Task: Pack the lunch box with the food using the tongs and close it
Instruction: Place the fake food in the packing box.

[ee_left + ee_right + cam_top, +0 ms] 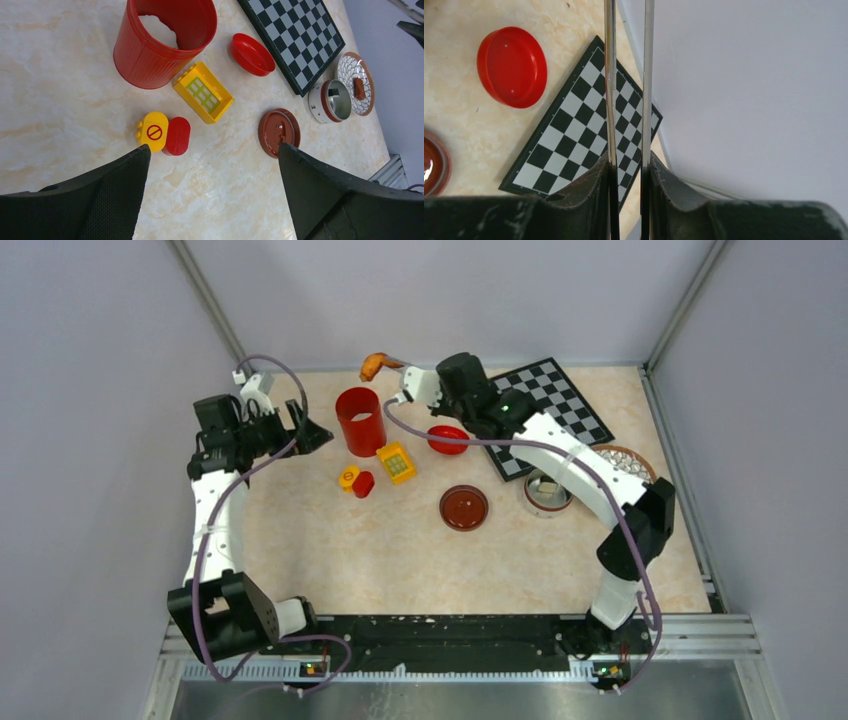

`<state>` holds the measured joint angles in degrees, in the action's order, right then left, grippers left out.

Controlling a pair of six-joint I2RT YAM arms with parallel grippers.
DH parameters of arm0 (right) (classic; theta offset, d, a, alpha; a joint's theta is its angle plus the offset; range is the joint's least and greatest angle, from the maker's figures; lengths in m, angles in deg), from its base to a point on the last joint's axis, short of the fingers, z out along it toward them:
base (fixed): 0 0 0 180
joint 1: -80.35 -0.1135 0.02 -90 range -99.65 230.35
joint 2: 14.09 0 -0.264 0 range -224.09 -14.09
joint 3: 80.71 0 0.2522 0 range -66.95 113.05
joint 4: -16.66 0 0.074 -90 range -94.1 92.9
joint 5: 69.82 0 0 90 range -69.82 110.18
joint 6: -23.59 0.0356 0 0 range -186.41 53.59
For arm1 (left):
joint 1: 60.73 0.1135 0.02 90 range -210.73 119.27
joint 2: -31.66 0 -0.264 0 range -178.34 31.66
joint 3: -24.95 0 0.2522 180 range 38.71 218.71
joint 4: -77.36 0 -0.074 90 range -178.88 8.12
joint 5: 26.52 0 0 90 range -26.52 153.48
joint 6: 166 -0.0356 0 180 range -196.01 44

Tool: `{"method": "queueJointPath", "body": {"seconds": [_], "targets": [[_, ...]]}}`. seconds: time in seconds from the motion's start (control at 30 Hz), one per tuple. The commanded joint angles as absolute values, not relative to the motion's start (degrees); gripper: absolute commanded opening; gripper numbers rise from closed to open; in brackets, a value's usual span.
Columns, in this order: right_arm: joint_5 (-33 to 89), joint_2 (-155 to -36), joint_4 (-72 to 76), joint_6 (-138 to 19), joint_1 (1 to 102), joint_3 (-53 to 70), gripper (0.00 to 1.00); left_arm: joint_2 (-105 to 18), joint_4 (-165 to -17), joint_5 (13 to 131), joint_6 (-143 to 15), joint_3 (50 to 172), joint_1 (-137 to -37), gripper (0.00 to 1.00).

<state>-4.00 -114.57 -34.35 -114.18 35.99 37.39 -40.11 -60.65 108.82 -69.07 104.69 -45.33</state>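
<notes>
Top external view showed the carrying step: right gripper clamped on the one tongs, a food piece apparently nipped at their tips, well apart from the single lunch box (its one lid lay off, on the table). A second piece sat on the plate, making two in view. Left gripper hung with fingers wide apart, holding nothing. The next move called for swinging toward the red bucket and easing the squeeze.

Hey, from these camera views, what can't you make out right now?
Right wrist view: the slim silver metal tongs run off the top edge, so their tips and any load are cut off.
Top view: the right arm covers part of the small round steel lunch box and the patterned white-and-brown plate.
Left wrist view: the wall of the tall red ribbed bucket hides most of something white inside; unidentifiable.
</notes>
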Motion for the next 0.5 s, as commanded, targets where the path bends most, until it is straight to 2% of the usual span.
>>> {"method": "queueJointPath", "body": {"seconds": [0.0, 0.47], "targets": [[-10.9, -116.4, -23.8, -118.2, 32.8, 39.8, 0.0, -40.0, -63.4, 111.6, -67.5, 103.9, -43.5, 0.99], [-18.0, -121.1, -14.0, -128.9, 28.3, 33.8, 0.0, -39.7, -64.2, 114.3, -66.2, 103.3, -41.6, 0.99]]}}
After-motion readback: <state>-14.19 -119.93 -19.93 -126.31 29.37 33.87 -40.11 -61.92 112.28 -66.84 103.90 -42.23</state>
